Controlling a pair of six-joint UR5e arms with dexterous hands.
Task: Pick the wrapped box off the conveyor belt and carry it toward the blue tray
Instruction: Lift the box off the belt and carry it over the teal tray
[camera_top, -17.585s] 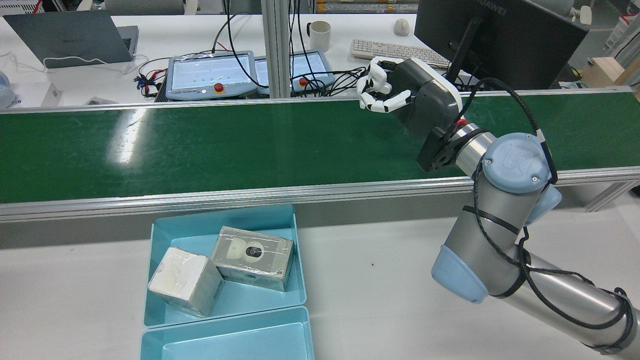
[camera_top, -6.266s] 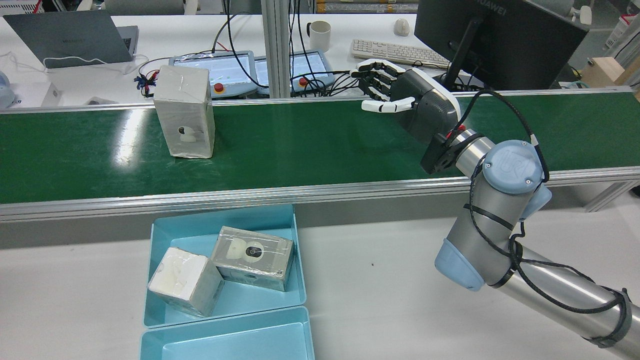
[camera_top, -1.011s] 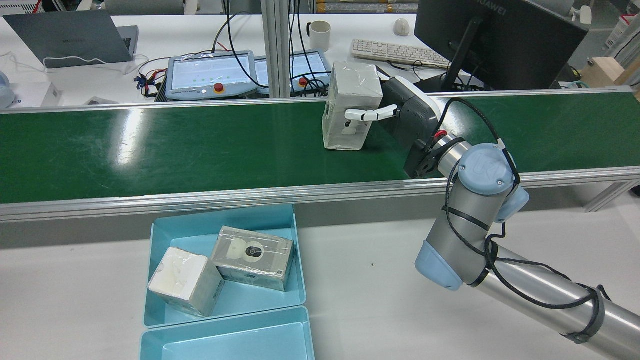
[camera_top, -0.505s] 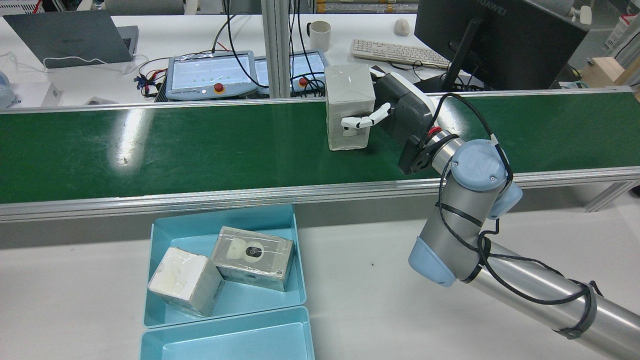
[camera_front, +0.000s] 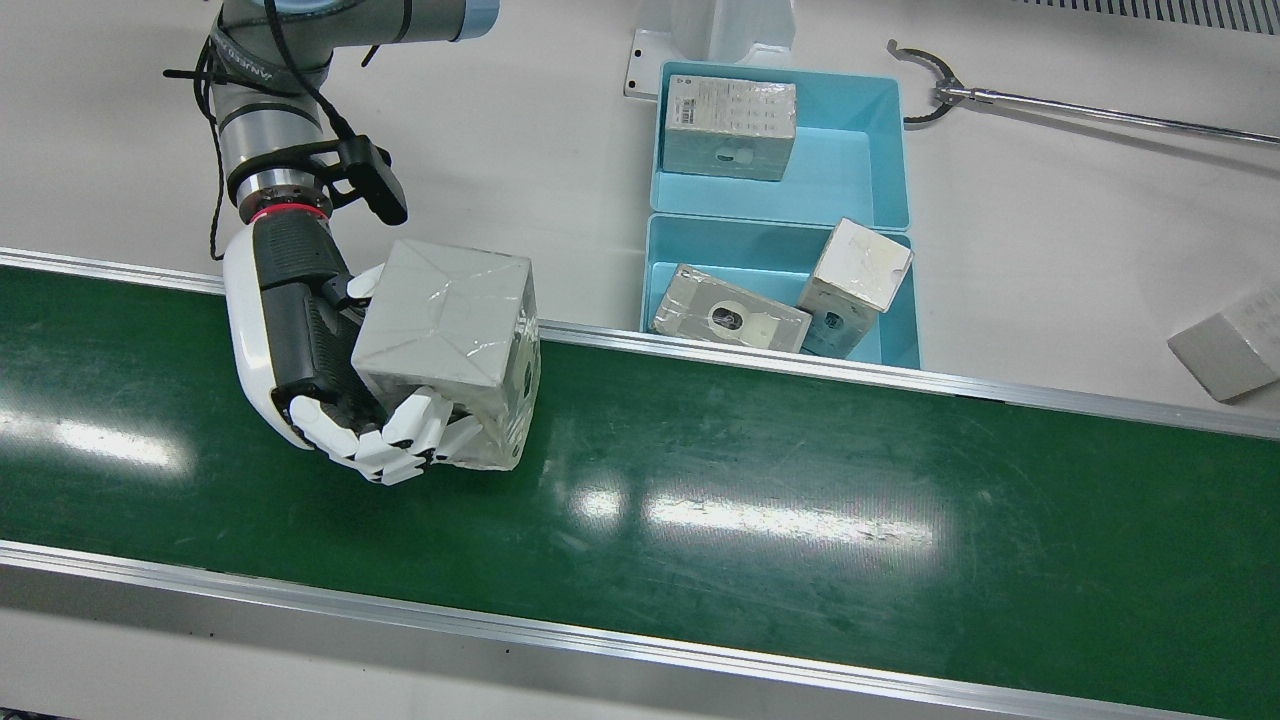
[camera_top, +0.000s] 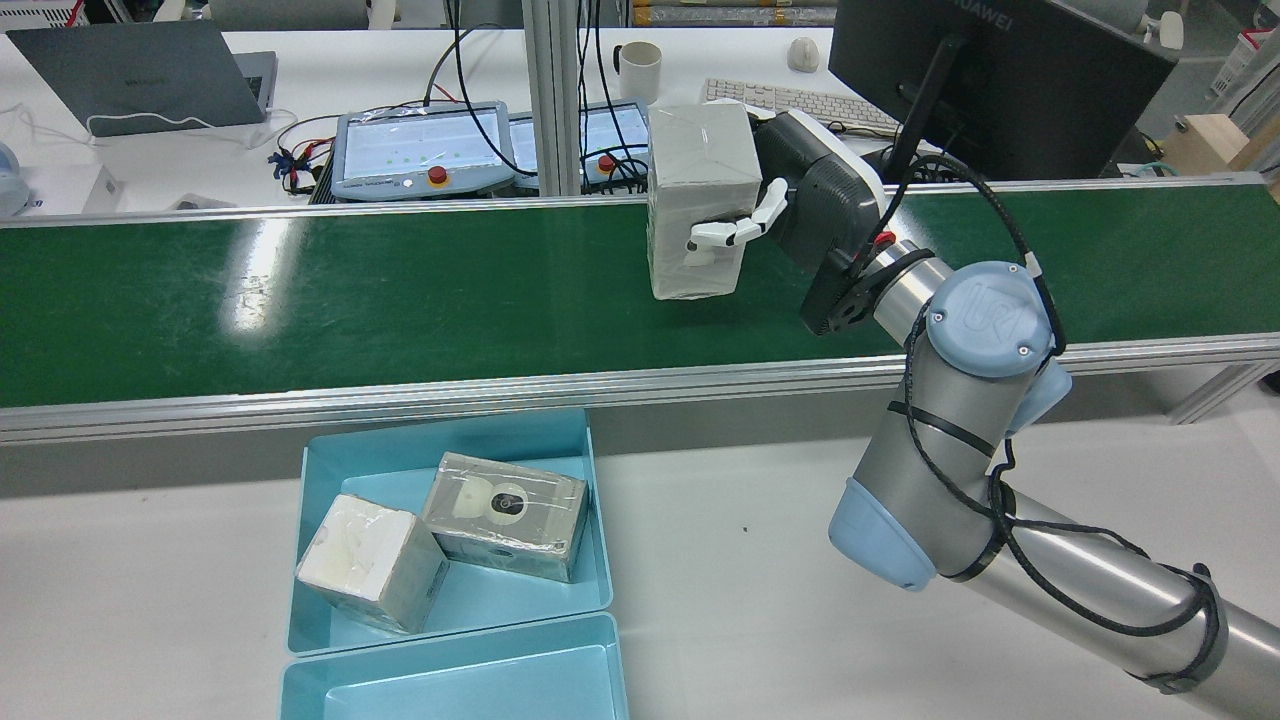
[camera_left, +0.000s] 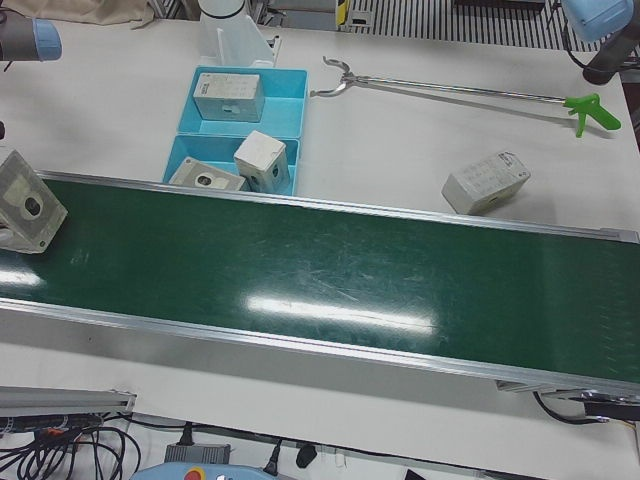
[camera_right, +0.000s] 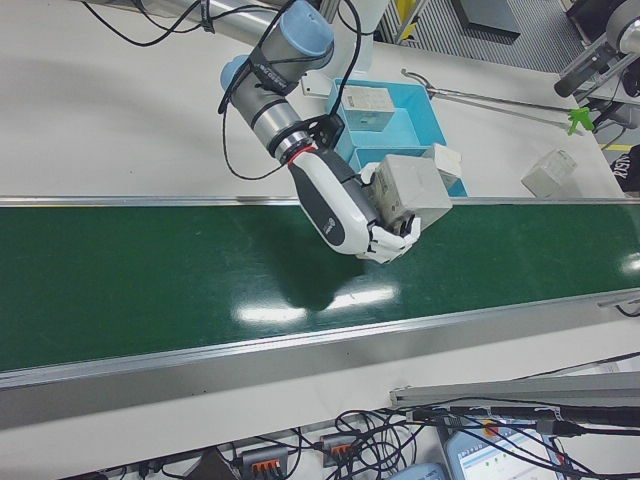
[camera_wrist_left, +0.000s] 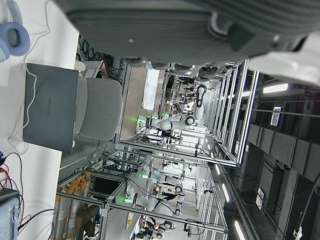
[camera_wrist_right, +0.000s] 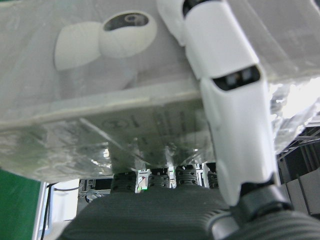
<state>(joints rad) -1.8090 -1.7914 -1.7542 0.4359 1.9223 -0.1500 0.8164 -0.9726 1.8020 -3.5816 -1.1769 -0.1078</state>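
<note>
In the front view, the right hand (camera_front: 330, 385) is clasping the wrapped box (camera_front: 445, 350) over the far edge of the green conveyor belt (camera_front: 800, 500), its white fingers (camera_front: 400, 440) curling around the box's far side, while the blue tray (camera_front: 780, 285) is sitting beside the belt's edge, holding two wrapped packages, with a second tray (camera_front: 780, 140) touching it behind. In the rear view, the right hand (camera_top: 800, 215) is gripping the wrapped box (camera_top: 695, 200) from the side, and the box is hanging clear above the conveyor belt (camera_top: 350, 290), well apart from the blue tray (camera_top: 450, 530) on the white table (camera_top: 750, 560). In the left-front view, the wrapped box (camera_left: 28, 205) is showing tilted at the picture's left edge, and a loose box (camera_left: 485, 182) and a long reaching tool (camera_left: 450, 88) are lying on the table past the belt. In the right-front view, the right hand (camera_right: 365, 225) is holding the wrapped box (camera_right: 410, 190) above the belt. The left hand view is showing only the room, so I cannot tell how the left hand is standing. In the right hand view, one white finger (camera_wrist_right: 225, 90) is pressing against the plastic-wrapped box (camera_wrist_right: 100, 75).
</note>
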